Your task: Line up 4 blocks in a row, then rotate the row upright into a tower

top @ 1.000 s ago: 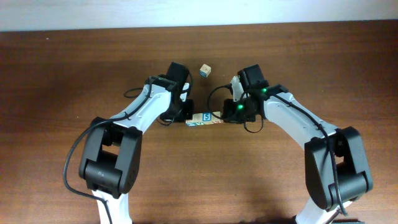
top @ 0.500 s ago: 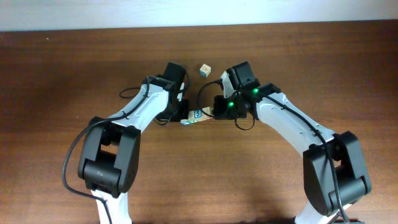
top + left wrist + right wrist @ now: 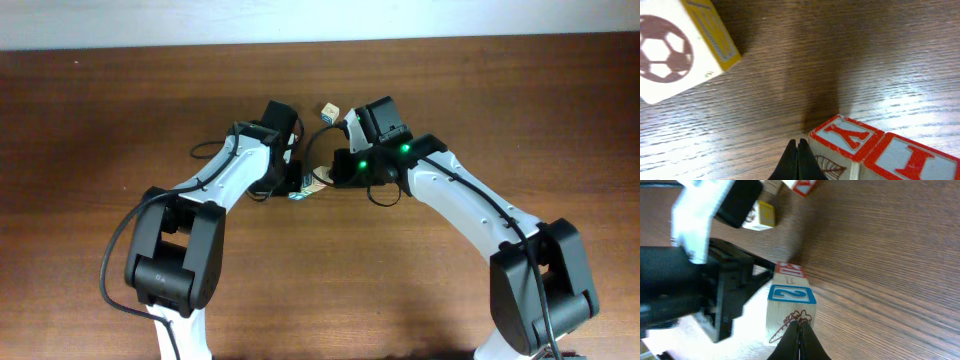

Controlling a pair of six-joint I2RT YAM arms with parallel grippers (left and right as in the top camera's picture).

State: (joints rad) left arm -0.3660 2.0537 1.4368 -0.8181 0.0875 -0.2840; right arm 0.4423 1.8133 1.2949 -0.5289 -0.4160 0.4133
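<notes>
Seen from overhead, two robot arms meet at the middle of a dark wood table. On the left, the left gripper has its jaws together, holding nothing, with its tip just beside one end of a short row of blocks. On the right, the right gripper, jaws also together and empty, sits against the row's other end. A lone block lies apart, behind both arms. The row lies slightly askew between the two tips, so the turning looks under way but not finished, and the lone block seems untouched. From overhead the arms hide most of the row. The left wrist view fills this in, showing a soccer-ball block with a yellow side lying well apart from two red-framed blocks, lettered Y and I, which touch each other. The right wrist view shows a blue-framed 2 block with a carrot drawn on its side, right at the closed tip.
</notes>
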